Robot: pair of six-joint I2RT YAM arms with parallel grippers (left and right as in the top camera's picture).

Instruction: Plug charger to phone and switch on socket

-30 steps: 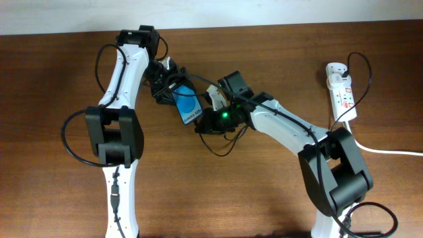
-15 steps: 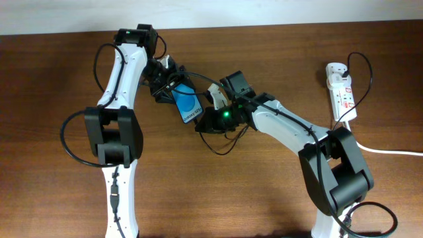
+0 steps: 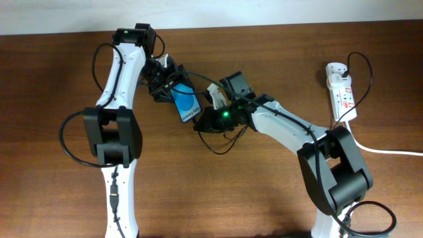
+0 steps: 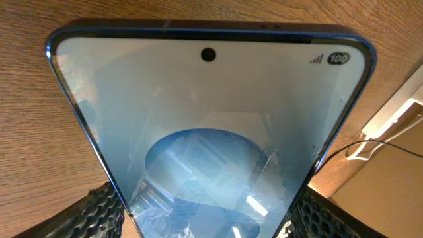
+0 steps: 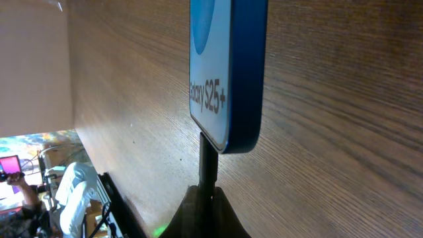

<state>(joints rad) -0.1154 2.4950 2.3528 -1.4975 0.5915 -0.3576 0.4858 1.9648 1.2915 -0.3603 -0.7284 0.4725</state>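
The phone has a bright blue screen and lies slanted at the table's middle. My left gripper is shut on its upper end; the left wrist view shows the phone's screen between the dark finger pads. My right gripper is shut on the charger's black plug tip. The tip touches the phone's lower edge in the right wrist view. The thin black charger cable loops below the right arm. The white socket lies at the far right with its switches.
The thick white cord runs from the socket off the right edge. A black cable arches over the socket. Both arm bases stand at the table's front.
The phone and my left gripper have stayed in place. The right gripper has stayed too, with the plug tip at the phone's lower end.
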